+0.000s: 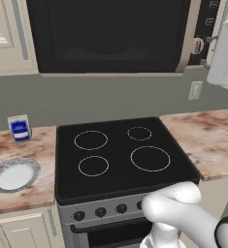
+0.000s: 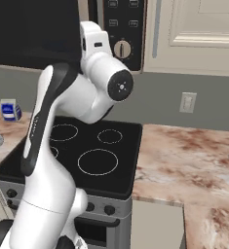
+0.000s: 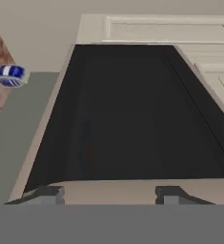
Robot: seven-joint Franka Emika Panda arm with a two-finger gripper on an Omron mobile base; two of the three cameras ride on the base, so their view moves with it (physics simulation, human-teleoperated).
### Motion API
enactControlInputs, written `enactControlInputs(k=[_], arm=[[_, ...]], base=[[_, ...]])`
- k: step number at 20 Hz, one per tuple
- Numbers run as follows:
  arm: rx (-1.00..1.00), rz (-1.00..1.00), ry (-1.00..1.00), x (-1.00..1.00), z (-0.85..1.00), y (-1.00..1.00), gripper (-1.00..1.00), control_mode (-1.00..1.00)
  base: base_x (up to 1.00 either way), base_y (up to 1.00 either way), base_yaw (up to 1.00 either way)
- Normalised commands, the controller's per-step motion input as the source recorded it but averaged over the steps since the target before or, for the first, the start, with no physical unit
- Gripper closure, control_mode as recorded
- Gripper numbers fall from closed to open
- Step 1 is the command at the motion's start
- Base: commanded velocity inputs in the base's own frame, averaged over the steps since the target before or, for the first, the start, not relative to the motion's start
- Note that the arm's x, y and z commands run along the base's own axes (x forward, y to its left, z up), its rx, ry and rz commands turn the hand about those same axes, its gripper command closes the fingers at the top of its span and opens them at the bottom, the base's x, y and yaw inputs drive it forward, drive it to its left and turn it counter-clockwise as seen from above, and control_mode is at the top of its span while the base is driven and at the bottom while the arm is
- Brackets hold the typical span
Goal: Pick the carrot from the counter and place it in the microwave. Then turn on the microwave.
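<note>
"Two jobs, you said. Which one are you on?"

"The second one, I think. The big black microwave (image 1: 108, 36) with the dark glass door looks shut, and through the glass I can just make out a blue plate with a small orange spot on it. I guess that spot is the little orange carrot (image 1: 118, 45), but it is too dim to be sure. So what is left is to turn the microwave on."

"Where is your hand?"

"Up high, at the right end of the microwave, close to the black panel with the round silver knob (image 2: 122, 49). My white arm bends up from the base, over the black glass stovetop (image 1: 122, 155), and my wrist sits just in front of that panel. My hand camera looks sideways along the dark door."

"And your fingers?"

"My gripper (image 3: 108, 193) holds nothing. The two small dark fingertips (image 3: 49, 193) stand well apart, with empty space between them."

"What comes next?"

"I think I need to move my fingertips onto the knob or a button on that panel and push or turn it. The knob is small, so I must line up well or I will slip off it."

"Anything else around?"

"A small blue and white carton (image 1: 19, 128) and a round grey and white plate (image 1: 13, 175) sit on the pinkish-brown stone counter (image 1: 203, 135), left of the stovetop. Nothing orange lies on the counter."
</note>
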Motion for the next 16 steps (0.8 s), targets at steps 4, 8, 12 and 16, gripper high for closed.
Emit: enactControlInputs(k=[4, 8, 12, 16], arm=[[0.00, 0.00, -0.07, 0.05, 0.00, -0.04, 1.00, -1.00], [0.00, 0.00, -0.07, 0.16, 0.06, -0.05, 1.00, -1.00], [0.03, 0.00, -0.04, 0.28, 0.20, -0.16, 1.00, -1.00], [0.06, 0.00, -0.02, 0.34, 0.28, -0.22, 1.00, -1.00]], base=[[0.00, 0.00, 0.00], [0.00, 0.00, 0.00], [0.00, 0.00, 0.00], [0.00, 0.00, 0.00]])
